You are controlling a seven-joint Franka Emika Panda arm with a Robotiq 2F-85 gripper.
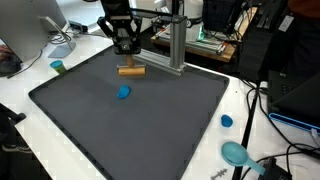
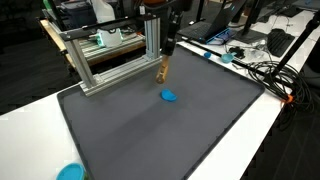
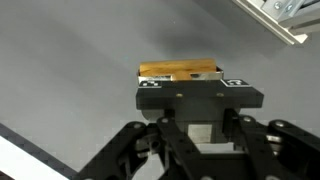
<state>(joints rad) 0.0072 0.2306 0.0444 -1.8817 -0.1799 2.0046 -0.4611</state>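
Observation:
A small wooden roller (image 3: 180, 70) shows just past the tips of my gripper (image 3: 200, 100) in the wrist view. A black crosspiece with two marker tags hides the fingertips themselves. In both exterior views the gripper (image 1: 125, 50) (image 2: 166, 55) holds the roller (image 1: 131, 70) (image 2: 162, 72), high over the dark mat (image 1: 150, 125) near its far edge. The jaws are drawn in and appear shut on the roller. A small blue object (image 1: 124, 92) (image 2: 169, 96) lies on the mat a short way in front of the roller.
An aluminium frame (image 1: 172, 45) (image 2: 110, 65) stands close behind the gripper at the mat's edge. A blue cap (image 1: 227, 121), a teal dish (image 1: 236, 153) and cables lie on the white table beside the mat. A teal cup (image 1: 58, 67) sits at another corner.

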